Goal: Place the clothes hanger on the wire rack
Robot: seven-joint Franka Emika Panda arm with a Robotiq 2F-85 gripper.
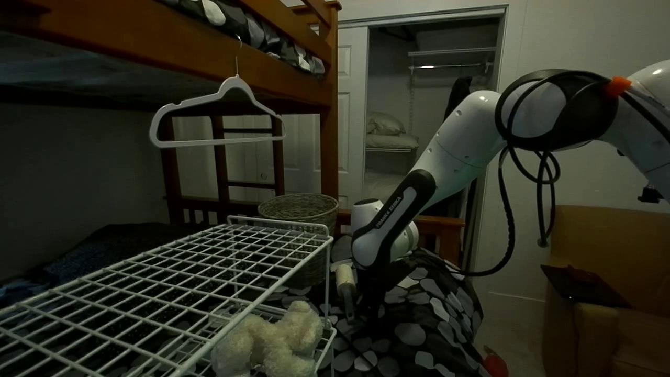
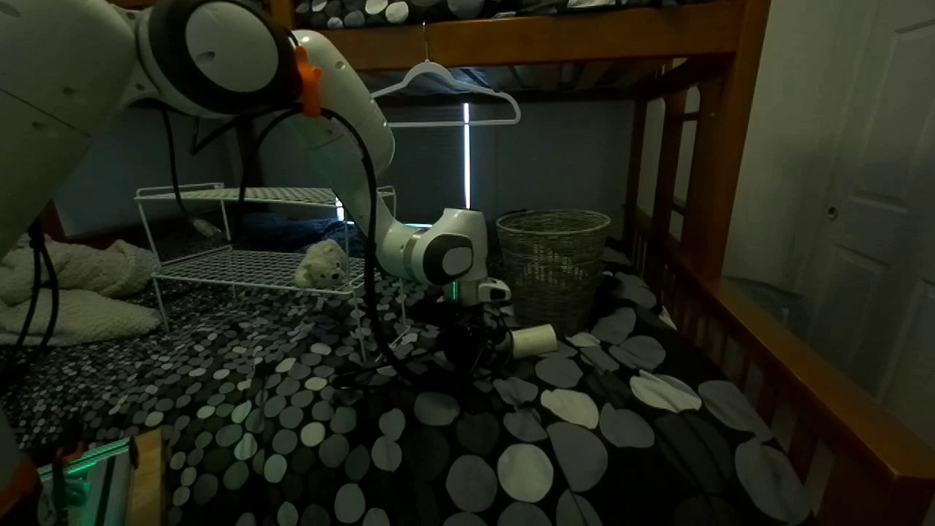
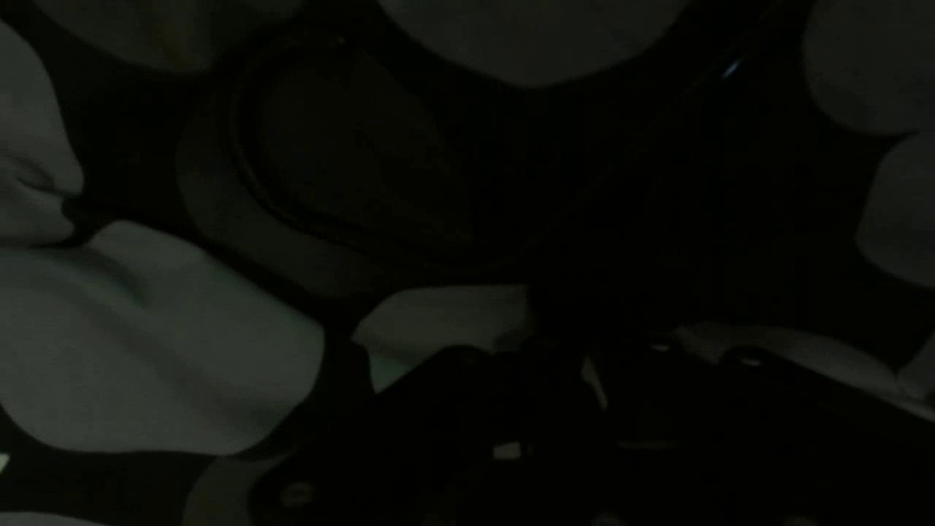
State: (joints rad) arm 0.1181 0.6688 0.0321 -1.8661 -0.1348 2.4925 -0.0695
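The white clothes hanger [image 1: 213, 141] hangs by its hook from the wooden upper bunk rail, high above the bed; it also shows in an exterior view [image 2: 456, 123]. The wire rack [image 1: 172, 277] is a white two-tier wire shelf standing on the lower bed, also seen in an exterior view [image 2: 241, 267]. My gripper [image 2: 471, 351] points down, low over the bedding beside the rack, well below and apart from the hanger. In the wrist view the dark jaws [image 3: 559, 354] sit over patterned fabric, too dark to tell open from shut. No hanger shows there.
A cream roller [image 2: 533, 341] lies close by my gripper; contact is unclear. A wicker basket [image 2: 555, 270] stands behind it. A cream plush toy [image 2: 323, 264] sits on the rack's lower tier. The wooden bunk rail [image 2: 548, 40] crosses above. A cable hangs from the arm.
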